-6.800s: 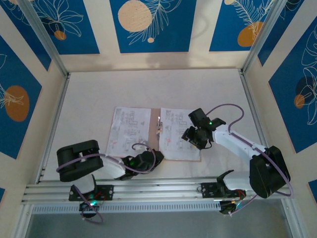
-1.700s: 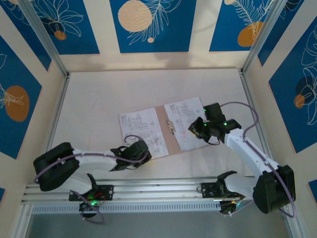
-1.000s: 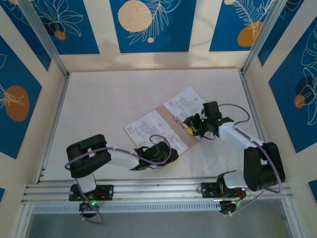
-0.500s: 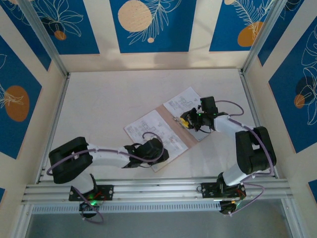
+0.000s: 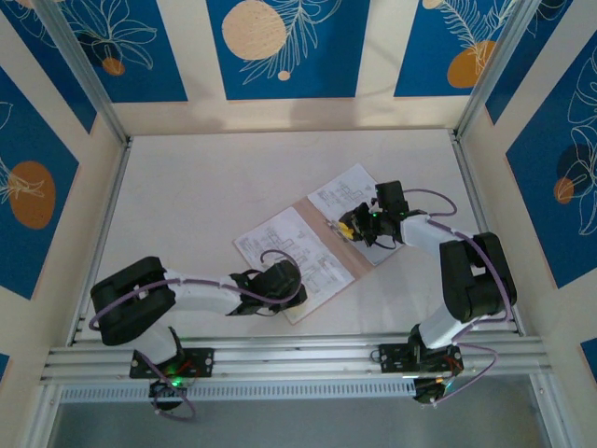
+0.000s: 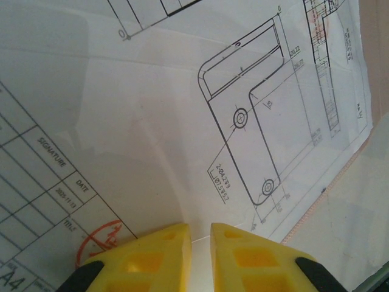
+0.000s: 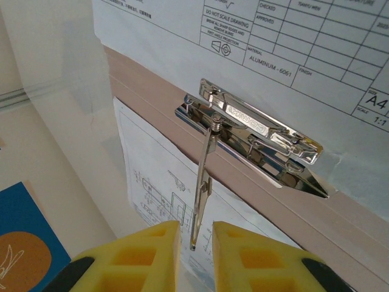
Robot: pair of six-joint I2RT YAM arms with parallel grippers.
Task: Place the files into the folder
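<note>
The folder [image 5: 322,245] lies open mid-frame w/ files [image 5: 289,254] on both halves. Left gripper [image 6: 200,234] sits on the lower sheet, fingers nearly together. Right gripper [image 7: 196,234], fingers narrow, is just below the metal clip [image 7: 255,131]; its wire lever hangs between them.

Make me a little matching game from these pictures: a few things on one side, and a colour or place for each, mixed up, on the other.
Things:
1. metal clip
2. folder
3. right gripper fingers
4. round stamp

Descriptions:
a. pinkish-tan
b. yellow
c. shiny silver, on the spine
d. red, just left of the left gripper's fingertips

Pairs: 1-c, 2-a, 3-b, 4-d
</note>
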